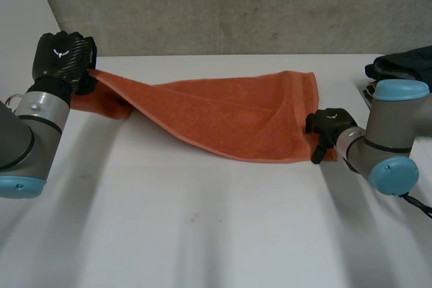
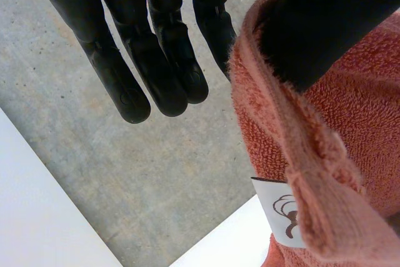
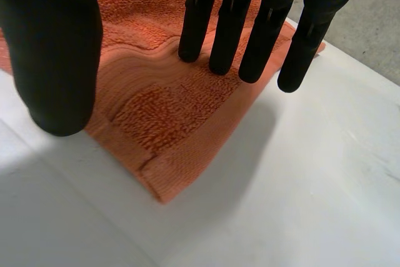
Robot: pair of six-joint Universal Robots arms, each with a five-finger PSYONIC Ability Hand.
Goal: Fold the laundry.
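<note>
Head view, towel (image 1: 229, 116) corner hidden — left hand (image 1: 62, 59)

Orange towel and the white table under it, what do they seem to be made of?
The orange towel looks like cotton terry: fuzzy looped pile, a flatter woven band by the hem, matte. The table seems a smooth white laminate or painted board, faintly glossy; I can't tell which.
</note>
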